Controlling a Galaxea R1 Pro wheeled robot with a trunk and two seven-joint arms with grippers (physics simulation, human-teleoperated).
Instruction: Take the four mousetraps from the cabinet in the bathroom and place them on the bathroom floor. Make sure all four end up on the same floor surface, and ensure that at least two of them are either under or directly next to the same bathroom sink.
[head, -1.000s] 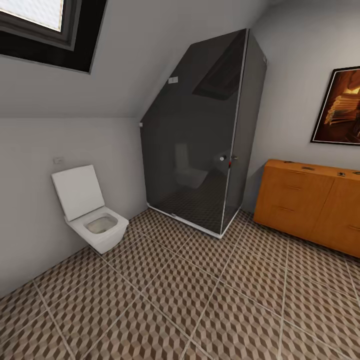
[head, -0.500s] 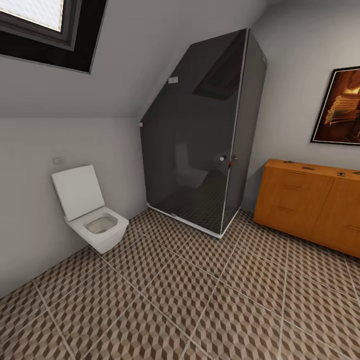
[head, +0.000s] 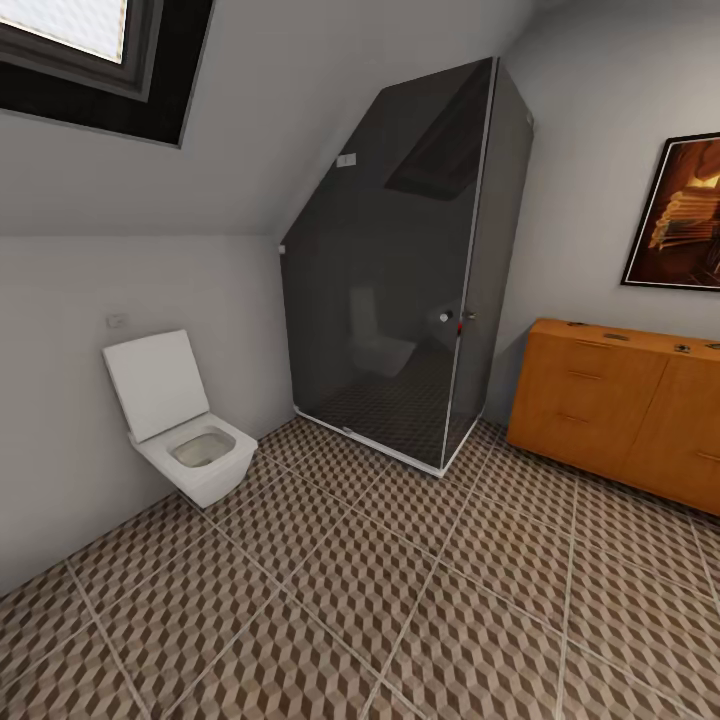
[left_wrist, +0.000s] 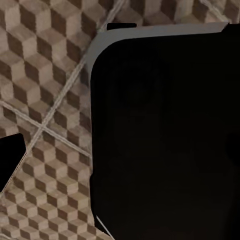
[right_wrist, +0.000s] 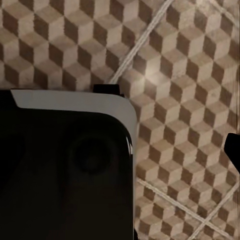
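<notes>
From the head camera I saw the cabinet (head: 625, 410) against the far wall at the right edge of the bathroom floor (head: 400, 590), small dark items on its top too tiny to confirm as mousetraps. I judged nothing fetched yet. Both wrist cameras faced tiles past dark housing, so I could not tell either end effector's state.
</notes>
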